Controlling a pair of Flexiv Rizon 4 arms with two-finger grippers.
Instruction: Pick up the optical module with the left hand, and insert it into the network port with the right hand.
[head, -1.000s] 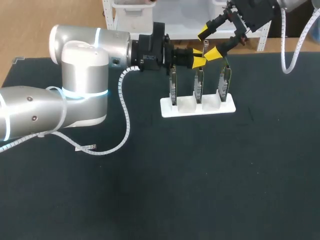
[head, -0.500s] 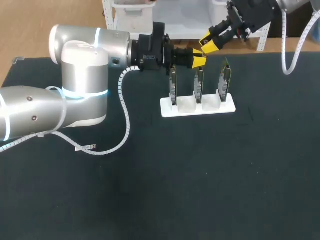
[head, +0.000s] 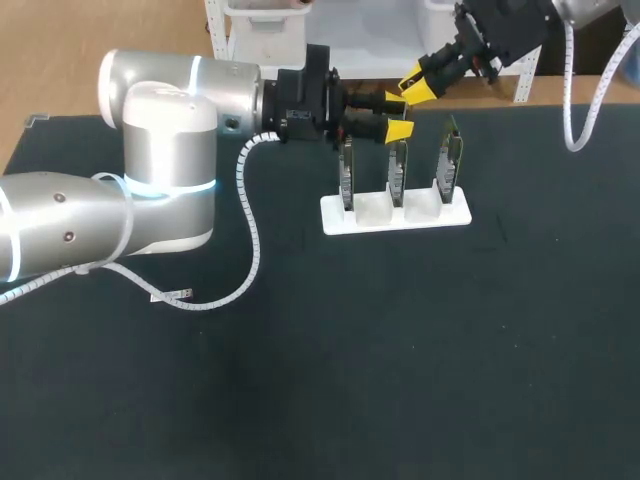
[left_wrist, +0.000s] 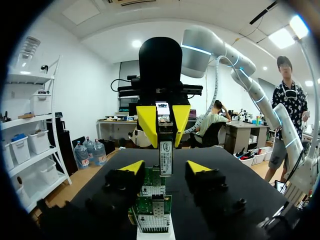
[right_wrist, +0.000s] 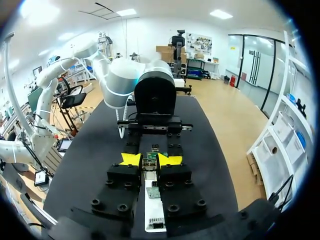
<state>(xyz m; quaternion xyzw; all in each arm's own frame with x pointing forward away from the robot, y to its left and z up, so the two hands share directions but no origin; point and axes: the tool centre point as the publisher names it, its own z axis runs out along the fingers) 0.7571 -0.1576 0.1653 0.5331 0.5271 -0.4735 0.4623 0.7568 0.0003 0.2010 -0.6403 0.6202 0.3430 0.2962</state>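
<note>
This is a robotics lab, set up for work on electronics. Two robot arms, the left arm (head: 160, 150) and the right arm (head: 505, 25), come in over a bench (head: 400, 380) covered with a plain black mat. A spiral-wrapped cable (head: 250, 230) trails from the left arm. On the bench stands a white holder (head: 395, 215) with three green circuit boards (head: 397, 165) upright in its slots.

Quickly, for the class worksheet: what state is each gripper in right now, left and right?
Left gripper: open, holding nothing.
Right gripper: closed, holding the optical module.
</note>
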